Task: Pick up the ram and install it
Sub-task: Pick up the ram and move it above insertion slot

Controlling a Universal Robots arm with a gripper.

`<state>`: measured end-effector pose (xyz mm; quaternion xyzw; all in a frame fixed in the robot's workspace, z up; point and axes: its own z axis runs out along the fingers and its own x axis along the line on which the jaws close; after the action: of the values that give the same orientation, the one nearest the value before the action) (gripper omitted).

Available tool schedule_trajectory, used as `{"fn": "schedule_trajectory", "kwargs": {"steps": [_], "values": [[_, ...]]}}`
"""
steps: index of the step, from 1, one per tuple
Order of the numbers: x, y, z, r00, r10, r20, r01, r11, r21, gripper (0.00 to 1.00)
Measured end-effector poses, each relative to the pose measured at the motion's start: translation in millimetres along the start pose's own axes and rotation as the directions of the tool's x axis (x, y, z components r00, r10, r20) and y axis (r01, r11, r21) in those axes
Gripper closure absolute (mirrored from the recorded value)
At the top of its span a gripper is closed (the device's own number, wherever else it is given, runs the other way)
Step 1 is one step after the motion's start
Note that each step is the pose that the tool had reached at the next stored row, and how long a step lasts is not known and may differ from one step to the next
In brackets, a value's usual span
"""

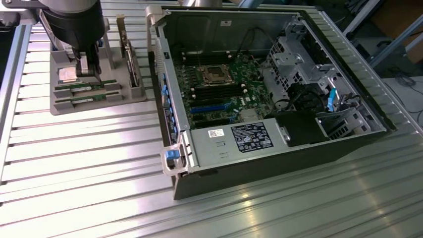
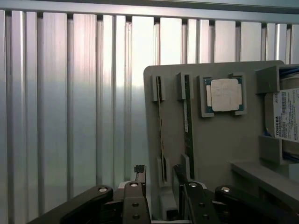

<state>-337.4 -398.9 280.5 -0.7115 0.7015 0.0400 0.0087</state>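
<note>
Two green ram sticks stand on edge in slots of a grey holder tray (image 1: 99,105), at the exterior view's upper left. One ram (image 1: 80,98) (image 2: 160,126) is the stick farther from the silver-topped processor chip (image 2: 225,94); the other ram (image 1: 80,88) (image 2: 188,126) runs parallel beside the chip. My gripper (image 1: 88,69) (image 2: 159,179) hangs above the tray, open and holding nothing. Its dark fingertips (image 2: 139,171) stand either side of the line of the farther stick, near that stick's end.
An open computer case (image 1: 178,168) lies at the exterior view's right, with its motherboard (image 1: 218,94), black memory slots and processor socket (image 1: 215,74) exposed. An expansion card (image 1: 132,64) stands upright at the tray's edge. A hard drive (image 2: 287,116) sits beside the chip. The table is ribbed aluminium.
</note>
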Motion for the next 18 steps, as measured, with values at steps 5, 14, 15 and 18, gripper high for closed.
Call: {"fn": "schedule_trajectory", "kwargs": {"steps": [5, 14, 15, 18], "values": [[0.2, 0.0, 3.0, 1.0000, 0.000, 0.0010, 0.000, 1.0000, 0.0000, 0.64], [0.7, -0.1, 10.6, 1.0000, 0.000, 0.0034, 0.000, 1.0000, 0.0001, 0.64], [0.8, -0.1, 11.5, 1.0000, 0.000, 0.0035, 0.000, 1.0000, 0.0001, 0.64], [1.1, 0.0, 15.0, 1.0000, 0.000, 0.0037, 0.000, 1.0000, 0.0000, 0.64]]}}
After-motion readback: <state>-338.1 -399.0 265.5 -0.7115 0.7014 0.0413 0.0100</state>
